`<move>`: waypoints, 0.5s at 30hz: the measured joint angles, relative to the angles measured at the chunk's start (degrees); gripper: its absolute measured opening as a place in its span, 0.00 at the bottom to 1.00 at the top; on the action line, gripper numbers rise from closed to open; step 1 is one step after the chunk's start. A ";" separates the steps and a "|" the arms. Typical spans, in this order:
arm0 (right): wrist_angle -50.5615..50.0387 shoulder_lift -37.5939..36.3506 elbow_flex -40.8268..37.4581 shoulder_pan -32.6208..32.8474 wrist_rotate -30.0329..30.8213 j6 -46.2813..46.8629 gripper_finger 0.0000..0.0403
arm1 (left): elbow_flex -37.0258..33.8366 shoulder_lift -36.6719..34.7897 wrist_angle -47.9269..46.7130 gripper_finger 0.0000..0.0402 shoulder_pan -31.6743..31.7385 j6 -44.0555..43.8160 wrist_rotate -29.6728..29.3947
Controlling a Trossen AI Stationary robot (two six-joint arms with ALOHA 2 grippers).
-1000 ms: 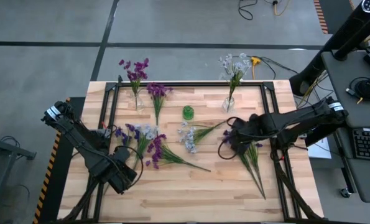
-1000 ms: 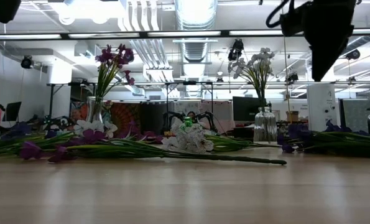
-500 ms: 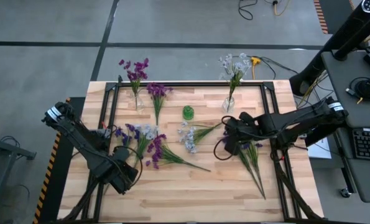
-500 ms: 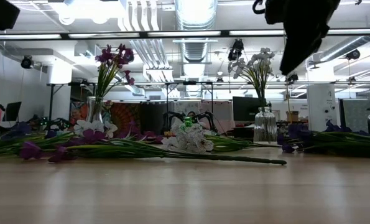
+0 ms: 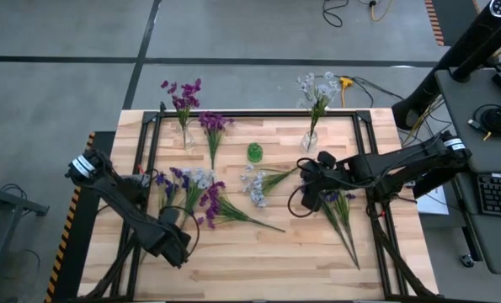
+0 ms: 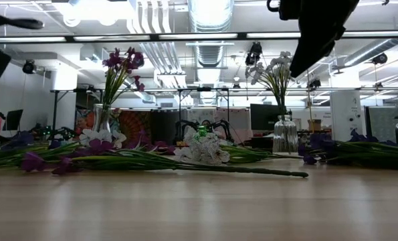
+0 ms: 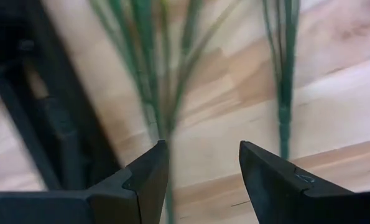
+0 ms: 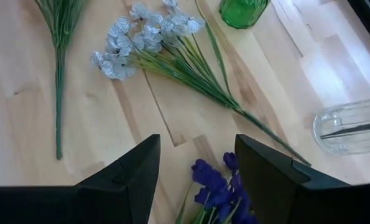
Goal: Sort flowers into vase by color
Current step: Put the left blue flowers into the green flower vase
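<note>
Right gripper (image 5: 304, 187) hung over the table's middle-right, its fingers parted with nothing between them; from my seat the wrist view showed bare wood and blue-violet blossoms beyond the gap. Just below it lay a dark blue-violet sprig (image 8: 219, 183), blossoms toward the gripper and its green stems running off toward five o'clock on the high view. At about nine o'clock from that gripper lay the pale white-blue sprig (image 5: 254, 183), and a small green vase (image 5: 254, 152) stood at roughly eleven o'clock from it.

My left gripper (image 7: 203, 177) was low over the table's near-left area, fingers likewise apart and holding nothing, with green stems (image 7: 153, 74) lying on the wood just ahead of the tips. On the high view a loose heap of mixed sprigs (image 5: 191, 189) lay at about one o'clock from that arm's wrist.

Toward twelve o'clock, a clear vase with magenta-purple flowers (image 5: 183, 103) stood at the far-left edge, another magenta sprig (image 5: 212, 126) lay flat beside it, and a glass vase of pale flowers (image 5: 316, 94) stood at far right.
</note>
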 joint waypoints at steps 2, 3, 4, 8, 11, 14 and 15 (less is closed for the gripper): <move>0.23 0.00 0.00 0.00 0.02 -0.77 0.50 | -2.55 -0.77 4.10 0.44 0.00 0.49 0.17; 0.44 0.00 0.00 0.00 0.02 -1.15 0.50 | -3.76 -1.21 5.14 0.44 0.00 -0.02 0.62; 0.66 0.00 0.00 0.00 0.00 -1.48 0.50 | -4.71 -1.53 5.41 0.44 0.02 -0.82 1.49; 1.42 0.00 0.00 0.00 0.00 -1.51 0.50 | -6.50 -1.88 5.28 0.44 -0.02 -2.71 5.26; 1.70 0.00 -0.17 0.00 0.01 -1.51 0.50 | -6.90 -1.89 5.31 0.44 0.00 -2.47 5.90; 3.03 0.00 -0.42 0.00 0.00 -1.50 0.50 | -7.84 -1.92 4.58 0.44 0.00 -2.37 8.56; 3.22 0.00 -0.42 0.00 0.00 -1.48 0.50 | -8.40 -1.92 4.39 0.44 -0.05 -2.23 9.39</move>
